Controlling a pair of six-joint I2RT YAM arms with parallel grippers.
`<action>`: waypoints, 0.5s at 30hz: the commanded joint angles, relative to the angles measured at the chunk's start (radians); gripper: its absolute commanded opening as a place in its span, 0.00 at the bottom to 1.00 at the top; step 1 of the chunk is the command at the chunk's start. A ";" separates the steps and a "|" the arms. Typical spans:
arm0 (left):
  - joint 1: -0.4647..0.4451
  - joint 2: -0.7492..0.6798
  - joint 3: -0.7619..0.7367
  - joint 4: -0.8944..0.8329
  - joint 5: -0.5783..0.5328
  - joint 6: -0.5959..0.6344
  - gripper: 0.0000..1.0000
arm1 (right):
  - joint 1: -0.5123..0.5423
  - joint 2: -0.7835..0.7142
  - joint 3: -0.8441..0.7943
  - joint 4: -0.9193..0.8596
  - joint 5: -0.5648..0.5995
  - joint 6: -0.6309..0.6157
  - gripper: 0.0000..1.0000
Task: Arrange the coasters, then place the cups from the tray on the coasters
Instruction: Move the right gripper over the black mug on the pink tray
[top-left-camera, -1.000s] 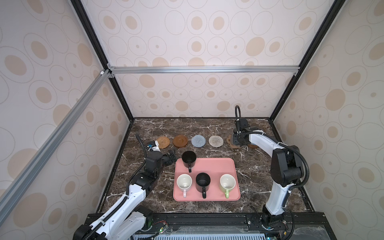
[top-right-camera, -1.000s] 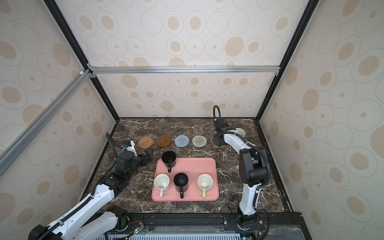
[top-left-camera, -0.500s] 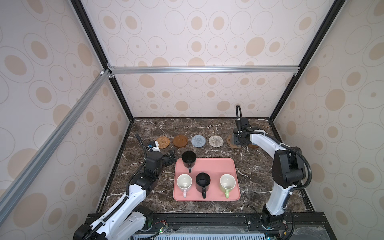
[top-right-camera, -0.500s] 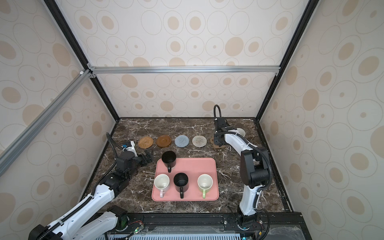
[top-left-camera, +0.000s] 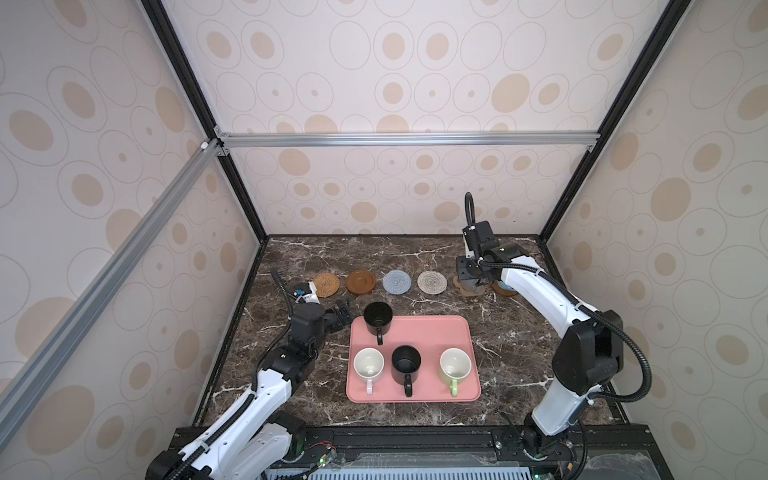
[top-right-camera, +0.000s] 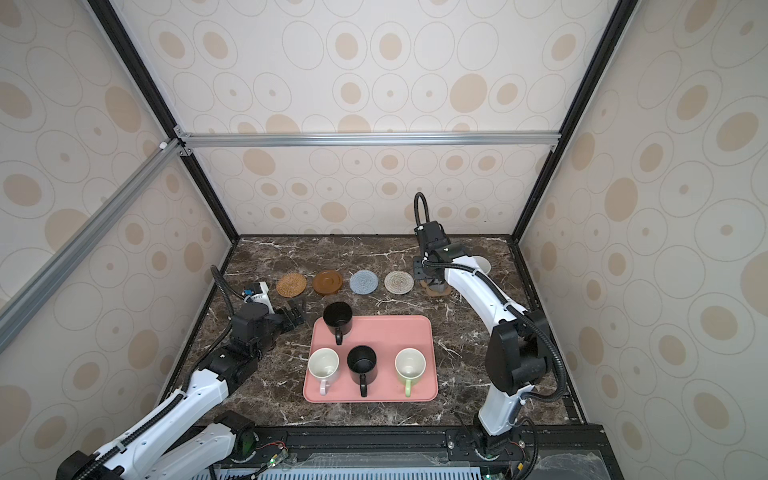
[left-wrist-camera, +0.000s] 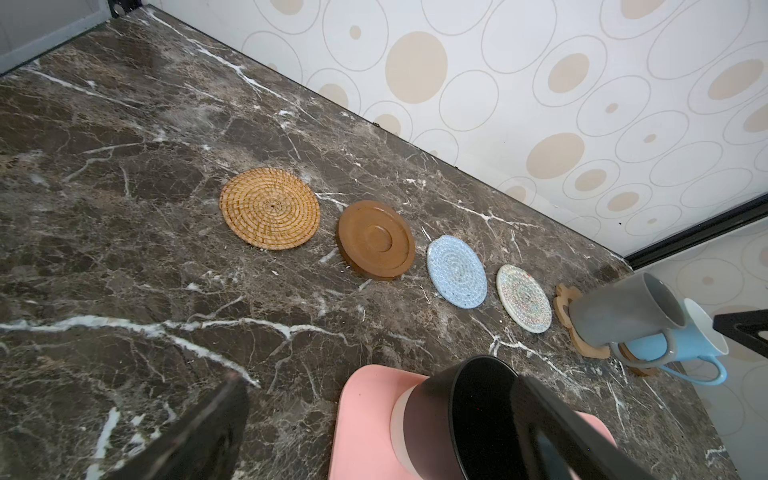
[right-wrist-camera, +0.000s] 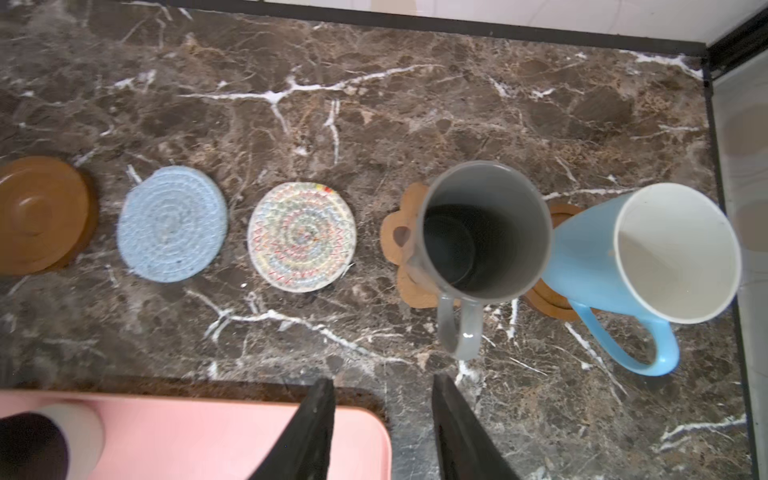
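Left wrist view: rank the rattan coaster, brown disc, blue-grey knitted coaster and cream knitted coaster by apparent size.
1. rattan coaster
2. brown disc
3. blue-grey knitted coaster and cream knitted coaster: nearly alike. The cream one lies farther from the camera, so I won't rank them.

Only the right side changed: the right pincer (right-wrist-camera: 384, 380) has spread its jaws wider and now sits clear of the grey mug (right-wrist-camera: 478, 232), which stands by itself on the paw coaster (right-wrist-camera: 415, 293). The right arm also lifted a bit, elbow swinging back toward the front of the counter (right-wrist-camera: 374, 104).
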 joint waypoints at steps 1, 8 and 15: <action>-0.008 -0.022 0.013 -0.023 -0.021 -0.015 1.00 | 0.046 -0.043 0.023 -0.067 -0.009 0.039 0.43; -0.008 -0.055 0.004 -0.066 -0.029 -0.031 1.00 | 0.170 -0.035 0.043 -0.119 -0.011 0.086 0.44; -0.008 -0.120 -0.032 -0.082 -0.065 -0.046 1.00 | 0.253 -0.021 0.033 -0.121 -0.033 0.148 0.45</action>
